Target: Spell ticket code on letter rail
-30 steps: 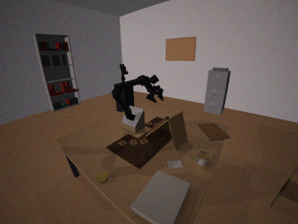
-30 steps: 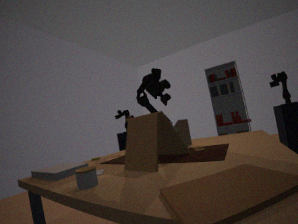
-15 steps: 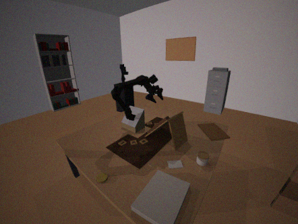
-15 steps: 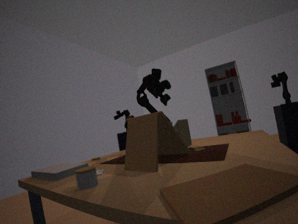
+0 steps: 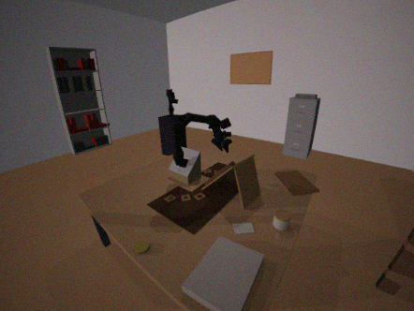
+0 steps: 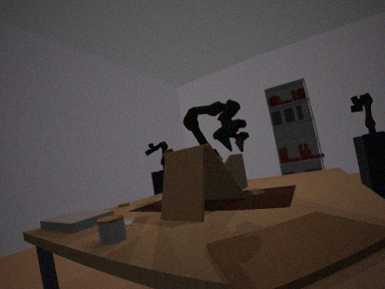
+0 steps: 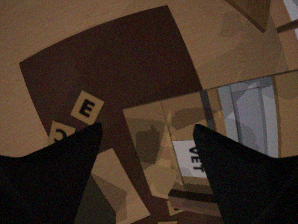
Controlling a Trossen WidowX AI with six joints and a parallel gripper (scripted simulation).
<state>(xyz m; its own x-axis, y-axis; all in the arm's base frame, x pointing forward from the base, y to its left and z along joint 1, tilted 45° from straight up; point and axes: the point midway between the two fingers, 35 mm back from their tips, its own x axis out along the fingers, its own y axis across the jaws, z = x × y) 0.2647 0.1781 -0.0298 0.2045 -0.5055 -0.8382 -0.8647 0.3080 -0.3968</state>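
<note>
My gripper (image 5: 223, 149) (image 6: 236, 151) (image 7: 148, 129) is open and empty, raised above the dark mat beside the sloped board (image 5: 247, 183) (image 6: 185, 183). In the wrist view, the ticket (image 7: 185, 159) reads VET, partly behind the right finger. The grey rail (image 7: 247, 115) runs across the board; no letter shows in its visible part, and the rest is hidden by that finger. An E tile (image 7: 87, 107) lies on the mat, with a C tile (image 7: 61, 131) beside it, partly behind the left finger. The top view shows three tiles on the near mat, letters unreadable.
A pale sloped block (image 5: 184, 166) (image 6: 237, 170) stands by the arm base. A grey slab (image 5: 225, 276) (image 6: 76, 220), a lidded jar (image 5: 281, 221) (image 6: 111, 231), a white card (image 5: 243, 228), a yellow disc (image 5: 141, 246) and a flat brown panel (image 5: 297, 182) (image 6: 300, 244) also lie around.
</note>
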